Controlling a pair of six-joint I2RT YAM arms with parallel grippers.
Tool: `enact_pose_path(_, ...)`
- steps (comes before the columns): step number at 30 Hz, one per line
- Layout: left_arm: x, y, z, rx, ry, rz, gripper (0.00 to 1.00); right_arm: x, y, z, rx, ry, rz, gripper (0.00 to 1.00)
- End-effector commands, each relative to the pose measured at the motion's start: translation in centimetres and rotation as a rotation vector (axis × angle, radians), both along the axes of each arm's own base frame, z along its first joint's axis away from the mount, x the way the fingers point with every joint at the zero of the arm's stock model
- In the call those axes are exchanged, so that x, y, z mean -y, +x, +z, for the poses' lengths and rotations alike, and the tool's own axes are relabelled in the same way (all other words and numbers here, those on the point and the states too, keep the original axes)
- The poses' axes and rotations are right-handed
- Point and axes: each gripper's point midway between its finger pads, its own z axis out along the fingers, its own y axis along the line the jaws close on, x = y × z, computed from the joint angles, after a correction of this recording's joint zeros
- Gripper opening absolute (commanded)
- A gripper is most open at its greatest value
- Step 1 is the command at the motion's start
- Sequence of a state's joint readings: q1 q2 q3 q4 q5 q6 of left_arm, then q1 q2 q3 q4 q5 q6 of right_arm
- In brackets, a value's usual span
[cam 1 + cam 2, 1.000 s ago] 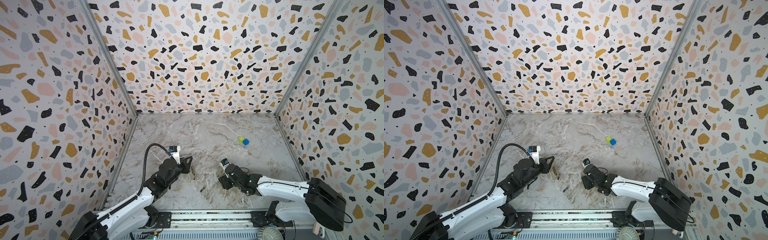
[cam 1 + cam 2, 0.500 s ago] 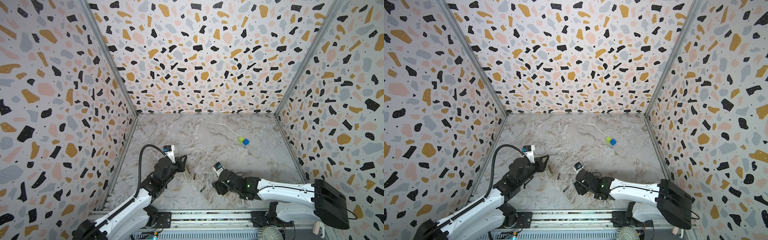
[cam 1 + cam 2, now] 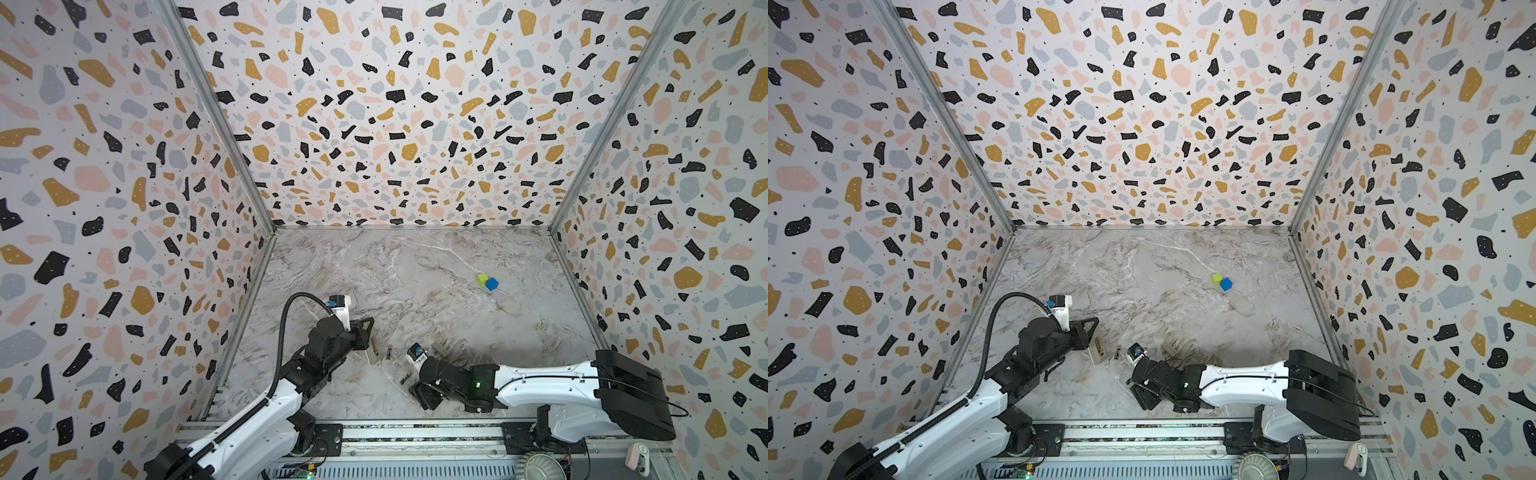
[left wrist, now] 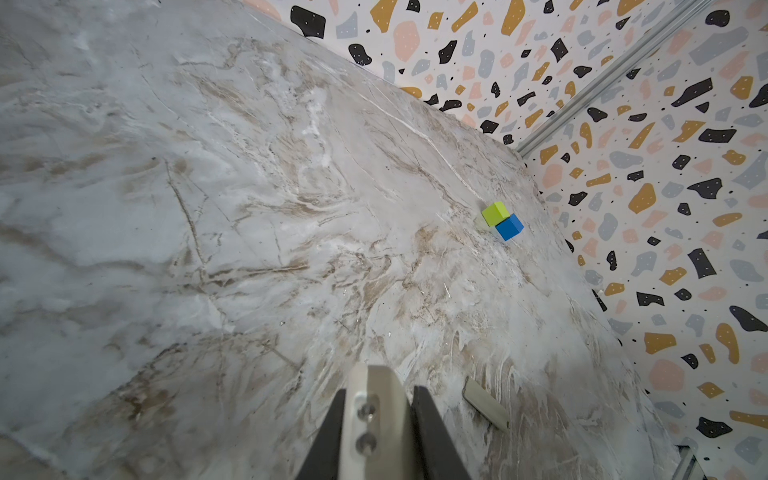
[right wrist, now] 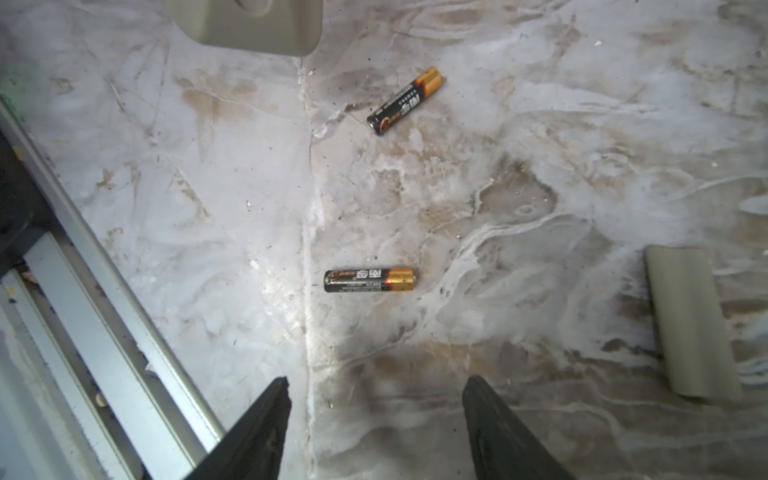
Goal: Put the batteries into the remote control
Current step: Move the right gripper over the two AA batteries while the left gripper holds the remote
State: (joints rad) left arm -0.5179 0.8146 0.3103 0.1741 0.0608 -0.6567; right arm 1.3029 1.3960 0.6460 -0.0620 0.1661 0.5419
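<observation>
In both top views the left gripper [image 3: 366, 338] is closed on the remote control [image 3: 371, 353], held low at the near left of the marble table [image 3: 415, 270]. The two batteries [image 3: 389, 353] lie loose just beside it, between the arms, and the right gripper [image 3: 422, 399] hangs close to one of them. The left wrist view shows the black fingers [image 4: 328, 432] pinching the remote's pale body, with a pale cover [image 4: 485, 403] lying apart on the marble. The right wrist view shows the right jaws spread wide and empty above the nearer battery [image 5: 369, 279]; the farther battery [image 5: 405, 101] lies askew beyond it. Each cell looks small, rigid, smooth and apt to roll, so it is probably best pinched across its middle, with the jaws square to its length. The remote seems to be light, hard plastic, and a grip on its long edges would leave the back free.
</observation>
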Motion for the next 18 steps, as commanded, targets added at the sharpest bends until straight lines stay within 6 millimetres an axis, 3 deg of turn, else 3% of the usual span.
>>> enact_pose_path(1,-0.1,-0.4,0.0,0.02,-0.015,-0.012,0.0,-0.9,-0.3,1.2,-0.008,0.045,-0.009,0.69)
enact_pose_path(18,0.9,-2.5,-3.0,-0.059,-0.002,-0.117,0.0,-1.3,-2.1,1.5,-0.079,0.154,0.005,0.69)
